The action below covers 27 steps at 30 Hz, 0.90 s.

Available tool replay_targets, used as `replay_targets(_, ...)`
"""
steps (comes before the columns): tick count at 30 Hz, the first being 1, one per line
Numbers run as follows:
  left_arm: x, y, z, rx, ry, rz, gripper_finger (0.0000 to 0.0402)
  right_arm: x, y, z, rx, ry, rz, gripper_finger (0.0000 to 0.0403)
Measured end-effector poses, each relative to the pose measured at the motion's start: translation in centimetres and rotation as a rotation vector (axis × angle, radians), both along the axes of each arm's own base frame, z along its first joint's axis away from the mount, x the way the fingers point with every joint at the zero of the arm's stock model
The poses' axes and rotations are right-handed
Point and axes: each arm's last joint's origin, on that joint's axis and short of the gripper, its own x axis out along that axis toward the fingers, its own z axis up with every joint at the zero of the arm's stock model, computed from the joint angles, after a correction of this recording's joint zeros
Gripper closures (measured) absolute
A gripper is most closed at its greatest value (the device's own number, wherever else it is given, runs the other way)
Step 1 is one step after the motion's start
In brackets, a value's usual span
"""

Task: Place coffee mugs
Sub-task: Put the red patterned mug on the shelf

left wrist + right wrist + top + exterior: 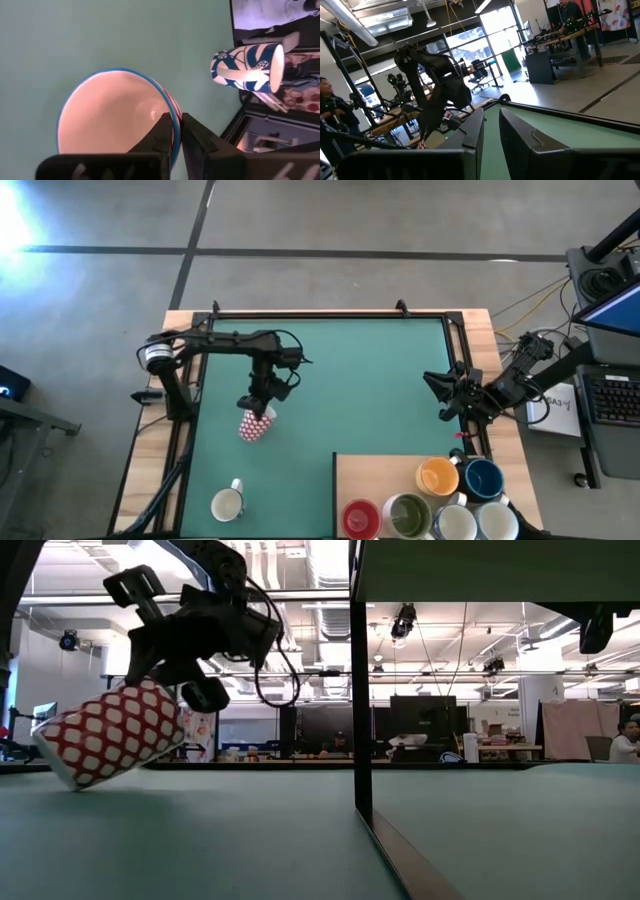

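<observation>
A red-and-white patterned mug (256, 424) hangs tilted over the left half of the green mat (380, 380), with my left gripper (177, 120) shut on its rim. In the low view this mug (110, 733) leans with its mouth toward the gripper (185, 690). A blue-and-white patterned mug (228, 502) stands on its base on the mat near the front left and also shows in the left wrist view (247, 67). My right gripper (447, 395) waits at the table's right edge, its fingers (475, 130) a narrow gap apart around nothing. My left gripper pinches the mug's rim wall (167, 97), one finger (160, 135) inside the mug and the other outside. It comes slanting down from the far side. The mug hangs tilted below the fingers, base edge (72, 780) lowest; whether that edge touches the mat, I cannot tell.
A wooden board (375, 475) at the front right carries several mugs: red (360, 518), olive-green inside (408, 515), orange (437, 477), dark blue (483, 478) and two white (455, 523). A black frame post (357, 680) stands upright at the board's corner.
</observation>
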Motion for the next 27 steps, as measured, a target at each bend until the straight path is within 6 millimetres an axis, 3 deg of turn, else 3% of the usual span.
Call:
replay_targets(7, 0.8, 0.1, 2.1, 0.124, -0.154, -0.102, 0.0399, 0.0, 0.0, 0.0, 0.000, 0.000, 0.000, 0.0353)
replay_targets(14, 2.8, 0.5, 4.0, 0.372, -0.393, -0.263, 0.0401, 0.0, 0.0, 0.0, 0.000, 0.000, 0.000, 0.0353)
replay_targets(19, 4.3, 0.3, 4.3, 0.524, -0.497, -0.322, 0.0401, 0.0, 0.0, 0.0, 0.000, 0.000, 0.000, 0.0353)
replay_targets(27, 5.1, -0.5, 4.2, 0.557, -0.629, -0.492, 0.0397, 0.0, 0.0, 0.0, 0.000, 0.000, 0.000, 0.0353)
